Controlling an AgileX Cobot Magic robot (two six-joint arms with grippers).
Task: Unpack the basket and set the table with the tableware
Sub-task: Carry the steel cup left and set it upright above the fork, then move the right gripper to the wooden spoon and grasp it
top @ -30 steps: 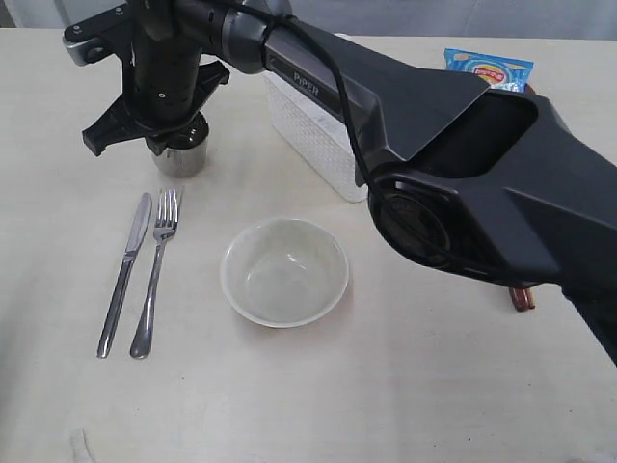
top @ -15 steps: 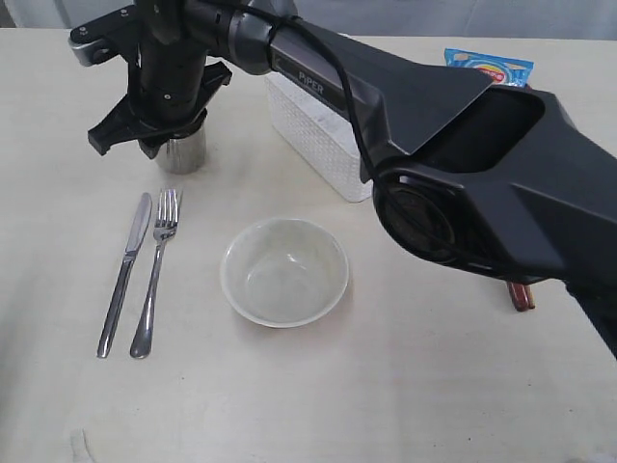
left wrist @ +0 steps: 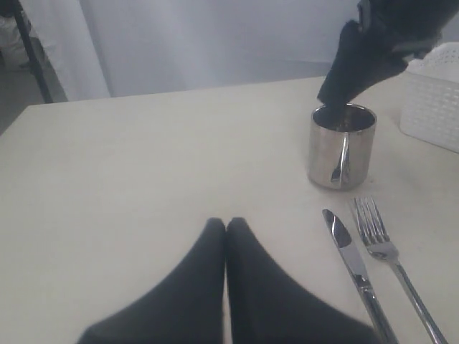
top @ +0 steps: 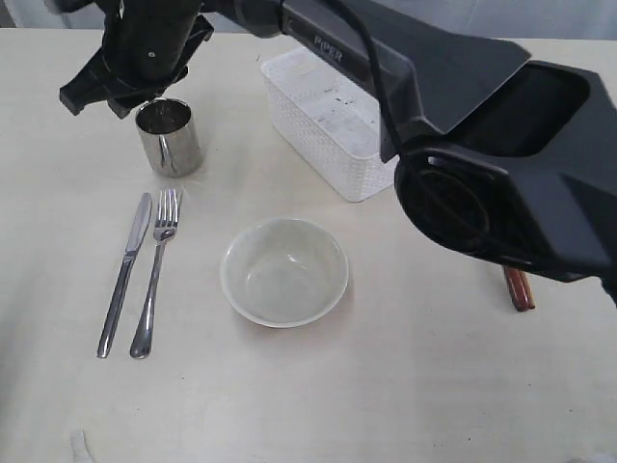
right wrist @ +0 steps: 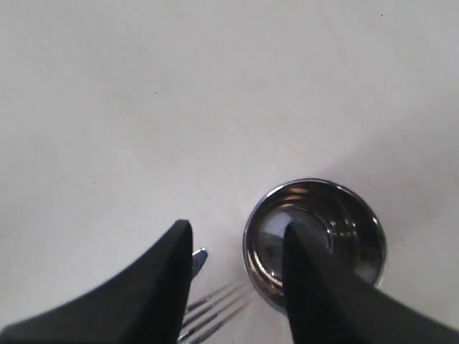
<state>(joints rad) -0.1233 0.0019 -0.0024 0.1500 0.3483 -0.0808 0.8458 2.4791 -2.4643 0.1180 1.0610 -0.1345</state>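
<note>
On a pale tabletop (top: 405,405), seen from above, a place setting is partly laid. A steel knife (top: 123,275) and fork (top: 156,270) lie side by side, handles toward the viewer. Just to their right sits a whitish bowl (top: 284,271), upright and empty. Beyond the fork's tines a shiny steel cup (top: 170,138) stands upright. A white lattice basket (top: 328,125) rests further back and to the right, near the cup but apart from it. The part of its inside that shows holds nothing, though the arm hides one end.

From the right side, the right arm reaches across to the cup. Its end effector (right wrist: 237,251) hangs just above the cup with fingers spread, one over the cup's mouth and one outside the rim. It grips nothing, and the cup stands on its own. Whether a finger touches the rim cannot be told. The left end effector (left wrist: 226,223) is held well above the tabletop, short of the knife, its fingers pressed together and empty.

A reddish-brown wooden piece (top: 519,287) peeks from under the right arm; what it is cannot be told.

Judging by this, knife, fork, bowl and cup are set. Any other tableware is out of sight and probably lies hidden under the right arm.
</note>
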